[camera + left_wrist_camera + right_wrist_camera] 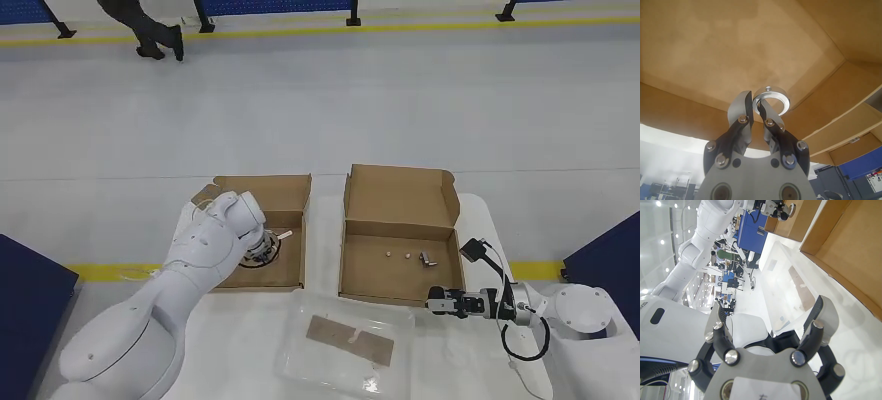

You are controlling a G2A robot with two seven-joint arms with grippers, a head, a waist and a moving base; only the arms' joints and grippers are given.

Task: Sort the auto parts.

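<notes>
Left tool [755, 99] pinches the metal ring [776, 92] by its rim, inside left cardboard box [696, 47]. Right tool [769, 302] spread wide, empty, well above tabletop [848, 344] beside clear tray [776, 262].

ring [776, 92]: shiny silver
left box [270, 188]: plain brown
right box [400, 195]: same brown
tray [295, 360]: clear, brownish patch
worktop [460, 370]: white

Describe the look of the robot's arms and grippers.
The left arm and right arm are rounded white shells; a black cable loops at the right wrist. The left gripper and right gripper share grey metal plates, black linkages, silver rivets and black ribbed pads.
</notes>
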